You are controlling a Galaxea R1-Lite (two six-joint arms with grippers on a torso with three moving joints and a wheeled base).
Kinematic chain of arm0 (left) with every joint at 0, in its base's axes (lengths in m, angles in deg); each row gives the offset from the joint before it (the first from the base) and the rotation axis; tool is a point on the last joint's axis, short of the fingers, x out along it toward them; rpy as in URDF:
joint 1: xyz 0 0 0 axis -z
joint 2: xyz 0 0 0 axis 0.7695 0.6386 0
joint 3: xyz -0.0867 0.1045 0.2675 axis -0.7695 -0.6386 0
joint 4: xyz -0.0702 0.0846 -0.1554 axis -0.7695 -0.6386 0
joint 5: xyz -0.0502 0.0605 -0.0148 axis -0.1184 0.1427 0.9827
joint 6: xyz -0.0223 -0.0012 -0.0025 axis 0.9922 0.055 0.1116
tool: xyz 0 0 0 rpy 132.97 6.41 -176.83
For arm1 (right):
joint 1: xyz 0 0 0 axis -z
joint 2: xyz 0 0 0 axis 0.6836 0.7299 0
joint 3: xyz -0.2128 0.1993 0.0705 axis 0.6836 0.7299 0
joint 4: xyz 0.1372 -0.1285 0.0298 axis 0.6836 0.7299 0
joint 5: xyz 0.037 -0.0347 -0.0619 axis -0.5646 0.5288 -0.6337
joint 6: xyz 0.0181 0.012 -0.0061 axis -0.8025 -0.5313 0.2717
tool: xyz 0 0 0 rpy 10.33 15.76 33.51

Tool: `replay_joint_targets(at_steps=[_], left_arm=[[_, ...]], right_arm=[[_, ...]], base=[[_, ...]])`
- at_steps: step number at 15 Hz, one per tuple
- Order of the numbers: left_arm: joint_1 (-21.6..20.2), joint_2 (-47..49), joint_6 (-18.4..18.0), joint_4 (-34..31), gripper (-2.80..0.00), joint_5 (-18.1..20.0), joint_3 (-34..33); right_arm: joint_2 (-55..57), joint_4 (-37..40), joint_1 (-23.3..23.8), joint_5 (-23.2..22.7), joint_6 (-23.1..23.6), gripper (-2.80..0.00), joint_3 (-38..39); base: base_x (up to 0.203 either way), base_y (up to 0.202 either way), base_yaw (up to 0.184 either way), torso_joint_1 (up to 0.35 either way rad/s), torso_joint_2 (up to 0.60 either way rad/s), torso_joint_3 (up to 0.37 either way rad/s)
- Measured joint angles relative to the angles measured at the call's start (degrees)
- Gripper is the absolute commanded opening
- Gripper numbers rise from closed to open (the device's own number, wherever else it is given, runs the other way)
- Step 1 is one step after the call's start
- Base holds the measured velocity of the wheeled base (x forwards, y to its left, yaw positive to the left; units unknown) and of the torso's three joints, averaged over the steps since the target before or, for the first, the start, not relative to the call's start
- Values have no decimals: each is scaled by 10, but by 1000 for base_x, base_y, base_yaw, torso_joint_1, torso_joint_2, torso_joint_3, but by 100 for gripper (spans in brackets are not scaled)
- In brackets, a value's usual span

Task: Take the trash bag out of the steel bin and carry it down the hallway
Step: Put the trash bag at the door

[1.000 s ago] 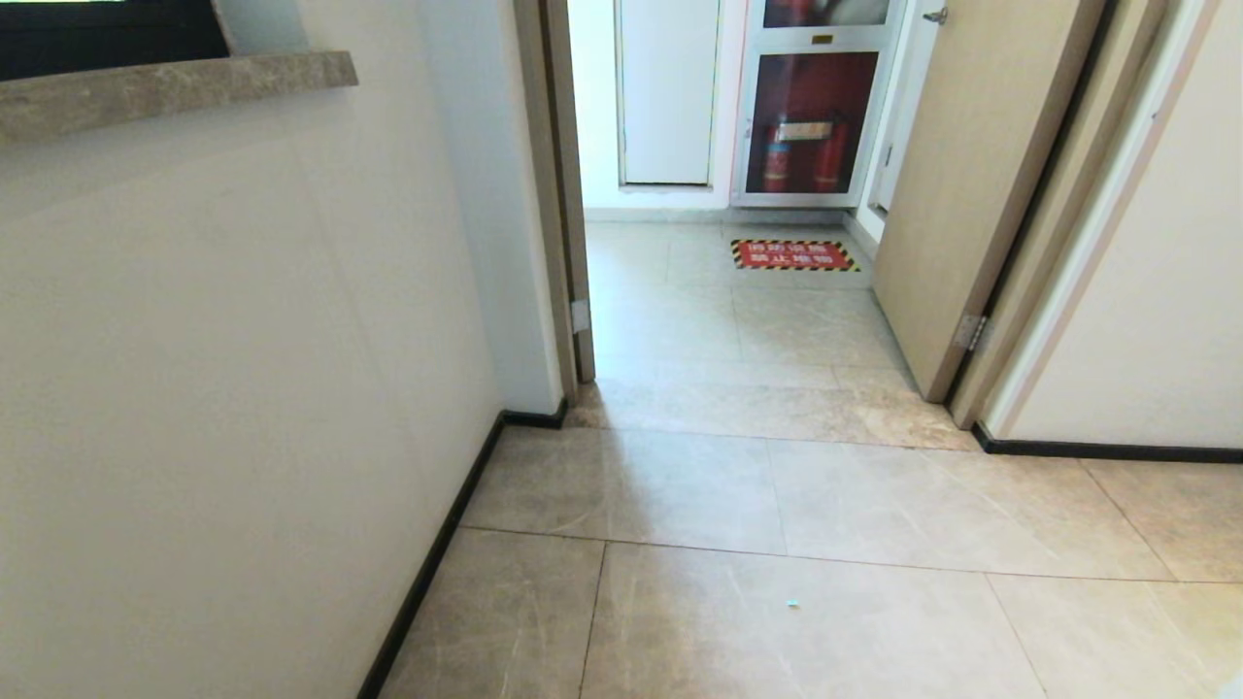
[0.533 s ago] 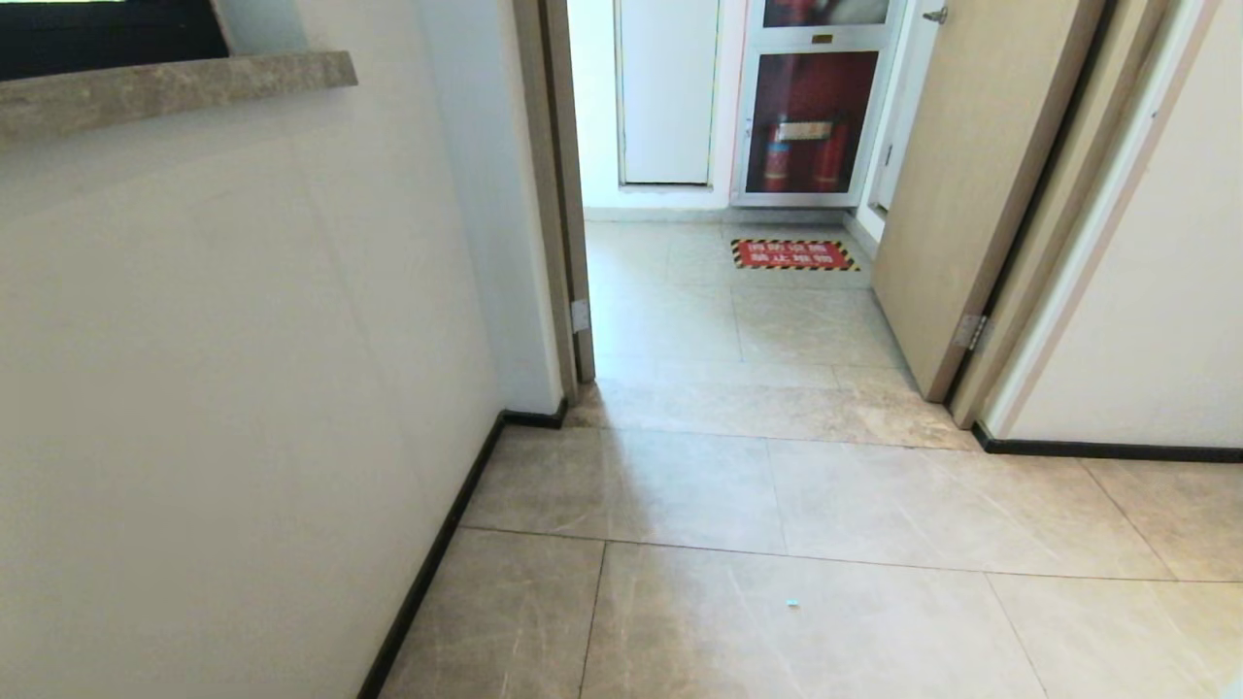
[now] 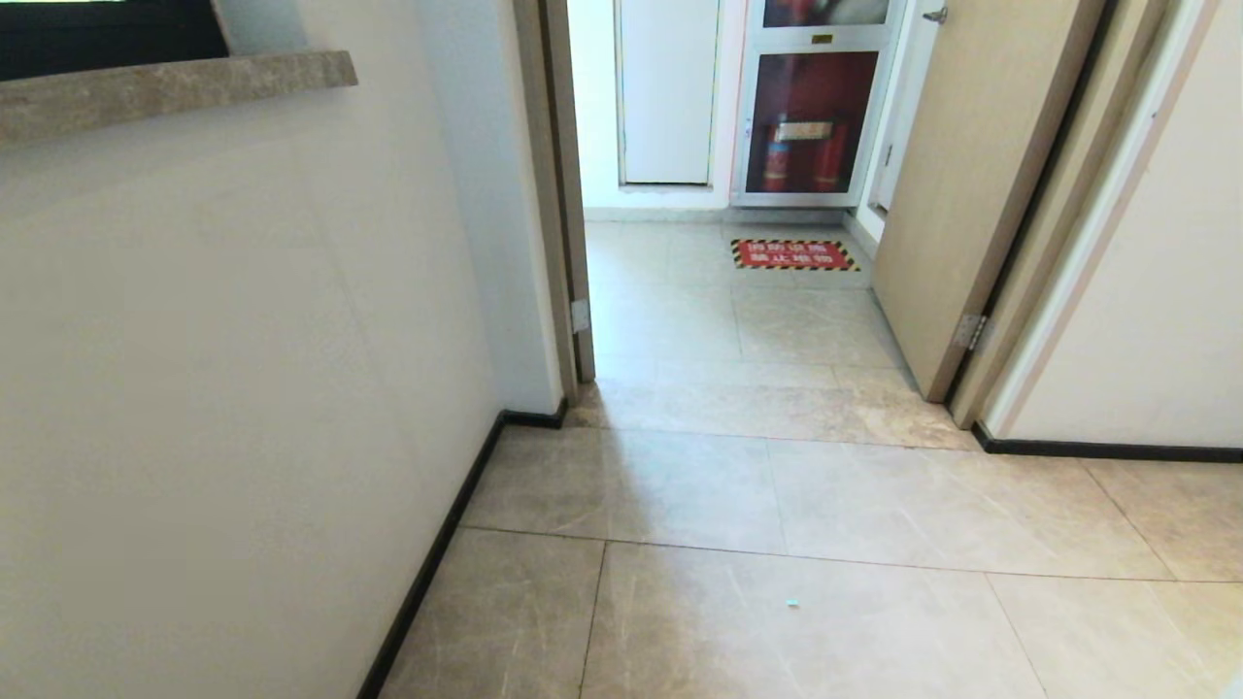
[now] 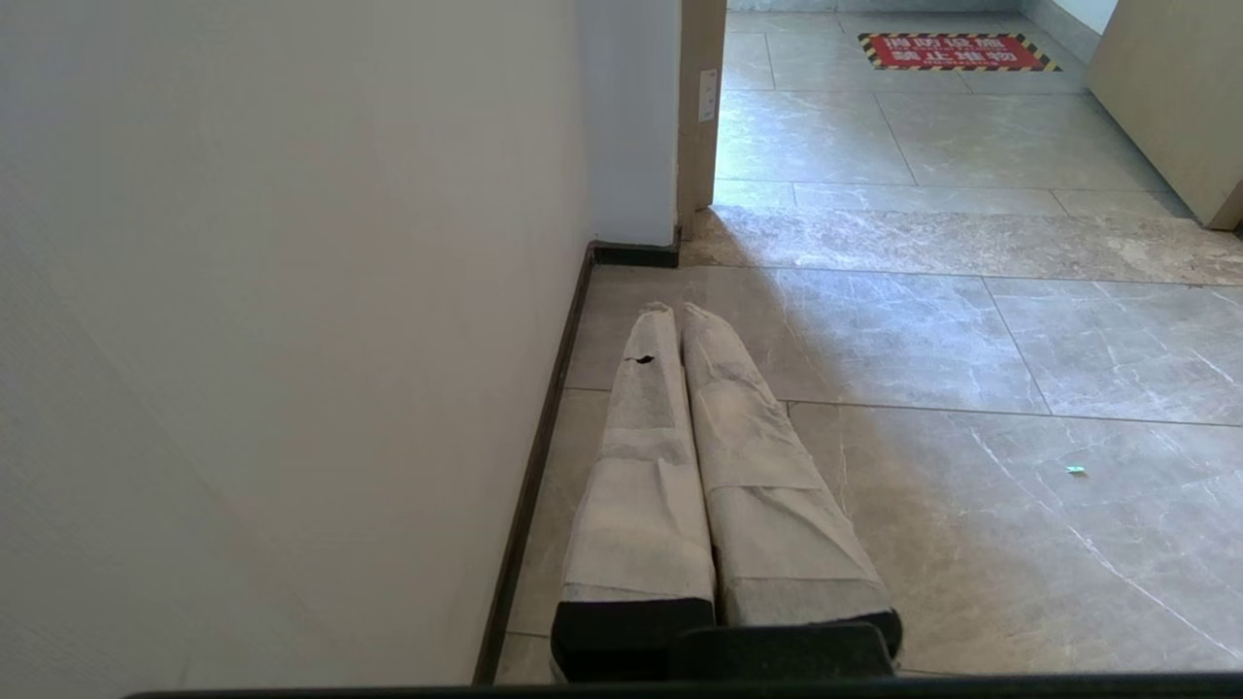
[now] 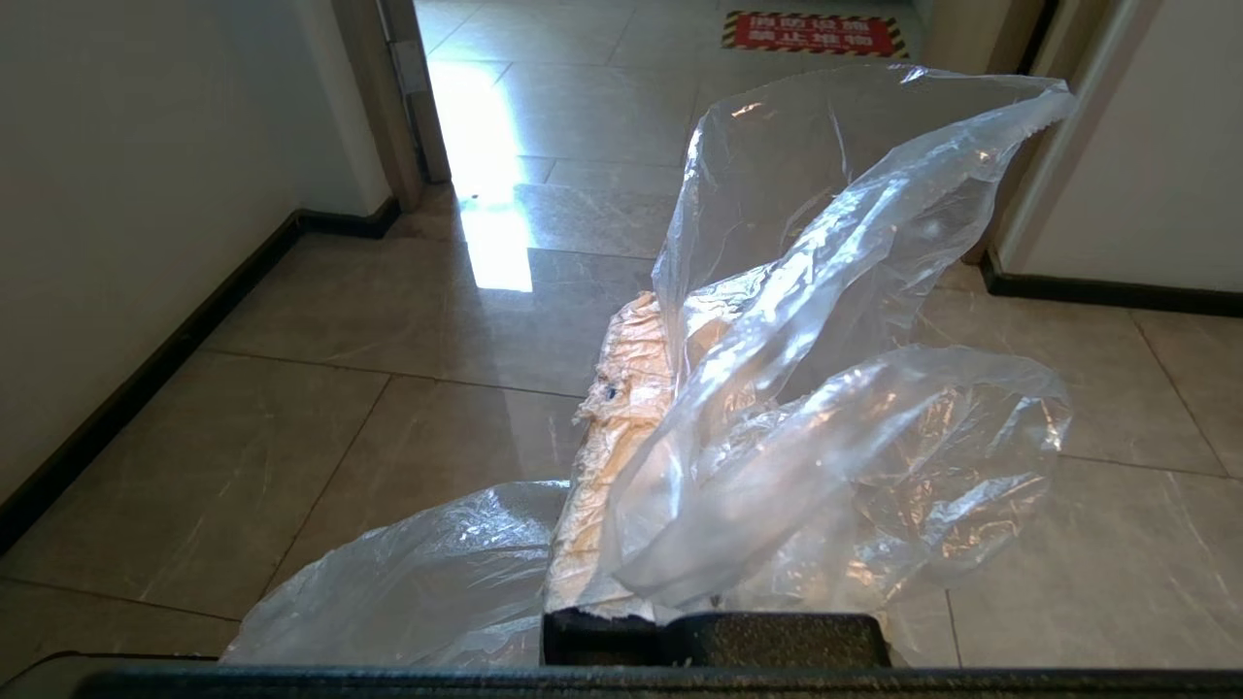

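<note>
A: Where is the trash bag?

B: The right gripper has it. Its taped fingers are closed together on the clear, crinkled plastic, which billows up and out around them above the floor.

A: And the other arm?

B: The left gripper carries nothing. Its two wrapped fingers lie pressed side by side, hanging close to the pale wall and its dark baseboard.

A: What lies ahead in the hallway?

B: Grey-beige marbled tiles run up to a doorway. The door frame stands on the left of the opening and a wood-coloured door stands swung open on the right, so the passage narrows between them. Past it, a red floor sign with a yellow-black striped border lies flat on the tiles, in front of a glass cabinet with red extinguishers. A white door is beside that cabinet.

A: Anything on the floor nearer by?

B: One tiny pale green scrap. A stone ledge juts from the left wall, high up.
</note>
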Motion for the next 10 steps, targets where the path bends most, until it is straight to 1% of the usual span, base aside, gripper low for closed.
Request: replay_joint_targets(at_steps=[8, 10], left_arm=[[0, 0, 0, 0, -280, 0, 0], [0, 0, 0, 0, -280, 0, 0]], right_arm=[[0, 0, 0, 1, -6, -280, 0], [0, 0, 0, 1, -6, -280, 0]], base=[[0, 0, 0, 0, 0, 0], [3, -8, 141, 2, 2, 2]])
